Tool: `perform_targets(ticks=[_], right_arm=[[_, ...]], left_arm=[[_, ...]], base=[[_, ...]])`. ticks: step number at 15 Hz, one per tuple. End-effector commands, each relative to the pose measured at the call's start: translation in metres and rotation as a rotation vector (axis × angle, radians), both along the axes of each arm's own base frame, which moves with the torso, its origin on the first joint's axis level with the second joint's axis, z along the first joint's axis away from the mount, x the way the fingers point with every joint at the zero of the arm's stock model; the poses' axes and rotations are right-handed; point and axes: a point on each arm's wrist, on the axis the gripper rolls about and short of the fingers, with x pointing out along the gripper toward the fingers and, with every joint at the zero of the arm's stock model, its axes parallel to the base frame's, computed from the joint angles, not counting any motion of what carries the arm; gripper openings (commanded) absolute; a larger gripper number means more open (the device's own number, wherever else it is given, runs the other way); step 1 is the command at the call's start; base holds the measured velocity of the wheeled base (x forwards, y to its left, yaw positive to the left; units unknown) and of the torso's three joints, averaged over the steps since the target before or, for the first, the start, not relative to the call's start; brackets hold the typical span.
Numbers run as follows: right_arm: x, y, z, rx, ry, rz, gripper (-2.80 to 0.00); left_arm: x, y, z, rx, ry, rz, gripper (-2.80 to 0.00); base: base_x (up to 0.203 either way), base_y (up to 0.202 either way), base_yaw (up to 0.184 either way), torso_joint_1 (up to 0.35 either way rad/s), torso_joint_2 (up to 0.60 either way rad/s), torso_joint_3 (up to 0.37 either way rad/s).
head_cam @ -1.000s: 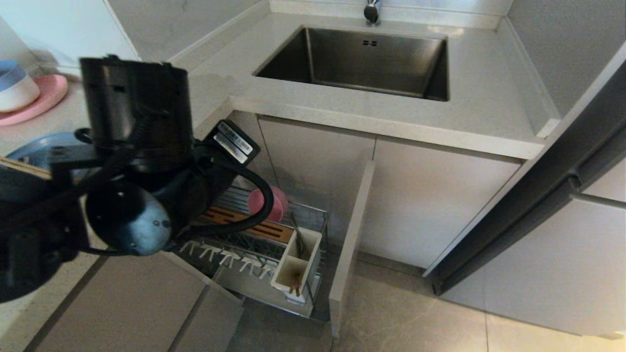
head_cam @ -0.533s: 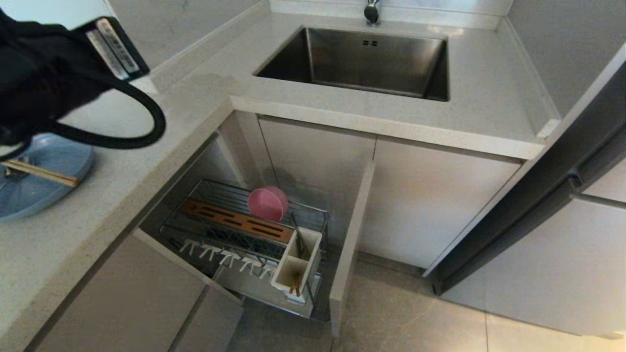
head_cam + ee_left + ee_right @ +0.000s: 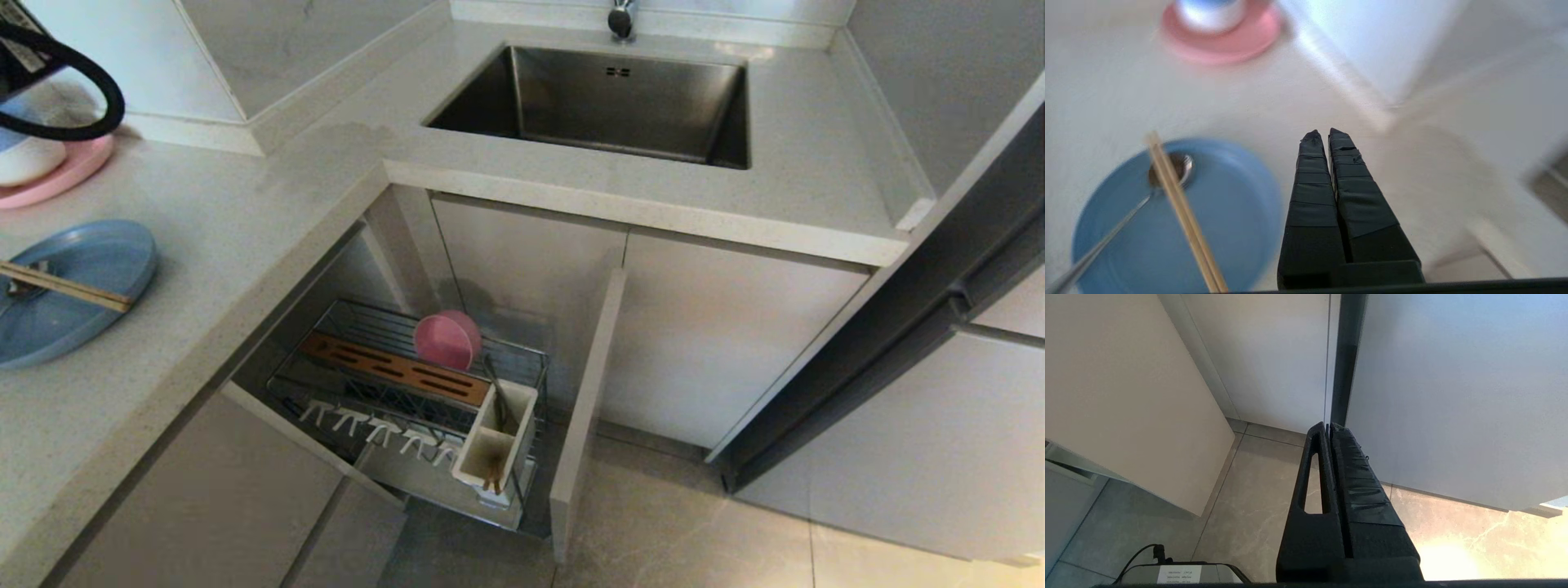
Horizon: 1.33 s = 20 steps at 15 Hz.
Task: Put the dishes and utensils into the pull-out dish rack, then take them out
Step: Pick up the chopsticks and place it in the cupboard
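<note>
Worktop [image 3: 245, 212]: pale speckled stone running round a corner, with a steel sink [image 3: 604, 98] sunk into the far stretch.
Pull-out dish rack [image 3: 408, 400]: drawn out of the cabinet below the worktop, its beige front panel [image 3: 584, 408] standing at the open end; a brown slotted wooden strip crosses the chrome wires, white prongs line the near side, and a white utensil box [image 3: 494, 445] sits by the panel.
Blue plate [image 3: 73, 290]: flat on the worktop at the left, outside the rack.
Pink plate [image 3: 57, 175]: further back on the worktop, carrying a blue-and-white bowl [image 3: 1210, 12].
Pink bowl [image 3: 446, 339]: standing on edge in the rack, just behind the wooden strip.
Left gripper [image 3: 1326, 134]: above the worktop beside the blue plate, fingers pressed together, holding nothing.
Right gripper [image 3: 1327, 425]: low over the tiled floor by the cabinet fronts, fingers together, empty.
Chopsticks [image 3: 1182, 210]: lying side by side across the blue plate.
Spoon [image 3: 1126, 216]: on the blue plate, its bowl under the chopsticks' far end.
</note>
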Motion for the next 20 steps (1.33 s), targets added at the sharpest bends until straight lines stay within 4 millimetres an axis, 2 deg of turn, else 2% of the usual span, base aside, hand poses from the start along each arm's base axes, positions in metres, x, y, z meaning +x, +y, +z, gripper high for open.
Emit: perform_targets(ticks=[1,2,4,14,15,20], right_arm=[[0.000,0.000,0.000,0.000,0.000,0.000,-2.80],[0.000,0.000,0.000,0.000,0.000,0.000,-2.80],[0.000,0.000,0.000,0.000,0.001,0.000,-2.80],[0.000,0.000,0.000,0.000,0.001,0.000,-2.80],[0.000,0.000,0.000,0.000,0.001,0.000,-2.80],[0.000,0.000,0.000,0.000,0.000,0.000,-2.80]], left_arm=[[0.032,0.010,-0.014,-0.032,0.074,0.035,-2.80],[0.043,0.016,-0.024,-0.070,0.130,0.050,-2.80],[0.051,0.027,-0.032,-0.147,0.172,0.071,-2.80],[0.054,0.065,-0.053,-0.179,0.347,0.214,-2.80],[0.053,0.068,-0.053,-0.179,0.351,0.224,0.00],[0.039,0.071,-0.064,-0.231,0.394,0.253,0.00]], base=[[0.000,0.000,0.000,0.000,0.00,0.000],[0.000,0.000,0.000,0.000,0.00,0.000],[0.000,0.000,0.000,0.000,0.00,0.000],[0.000,0.000,0.000,0.000,0.00,0.000],[0.000,0.000,0.000,0.000,0.00,0.000],[0.000,0.000,0.000,0.000,0.00,0.000]])
